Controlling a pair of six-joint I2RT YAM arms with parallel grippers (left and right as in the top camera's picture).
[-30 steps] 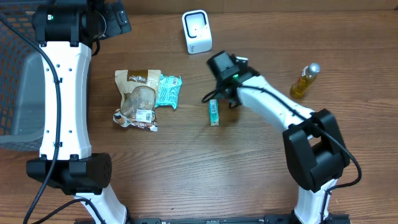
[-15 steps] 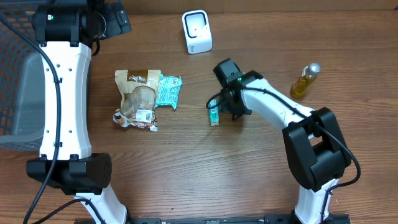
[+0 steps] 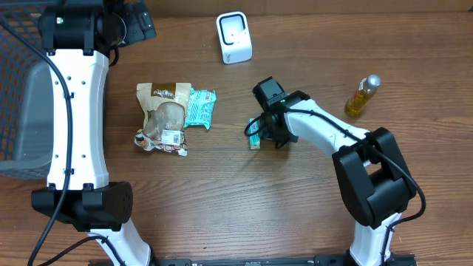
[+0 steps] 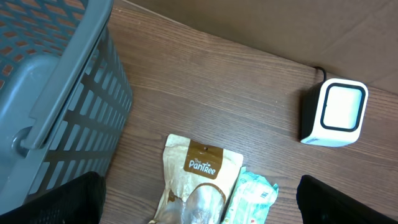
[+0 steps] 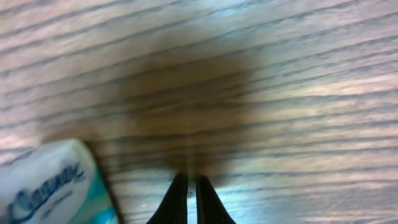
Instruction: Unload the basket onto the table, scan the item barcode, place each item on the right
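ok so I'm on the pick-up step here and I reckon I've fluffed it. My right gripper [image 5: 191, 200] is pinched fully closed with nothing in it. In the right wrist view the two fingers meet over bare wood, and the tissue pack [image 5: 51, 182] sits off to one side, outside the pinch.

From above, the pack lies flat on my side of the scanner [image 3: 233, 38], a little to its right and well apart from it. My fingers are crowding the end of the pack nearer the scanner.

My left gripper [image 4: 205, 208] is spread wide and empty, up to the left of the scanner. It's looking down on the snack bag [image 4: 196, 180] and teal packet [image 4: 252, 196].

Next move as I see it:
- open up again and shift across so the pack sits between the fingers
- close on its narrow sides and lift
- carry it over to the scanner's white window

I can't tell from here where the barcode is, so it may need a turn.

Versus a second ago, the right gripper was partly open and closer to the scanner. It has since slid away from it, down along the pack, and snapped shut. The pack looks to be in about the same spot, and the left arm hasn't budged
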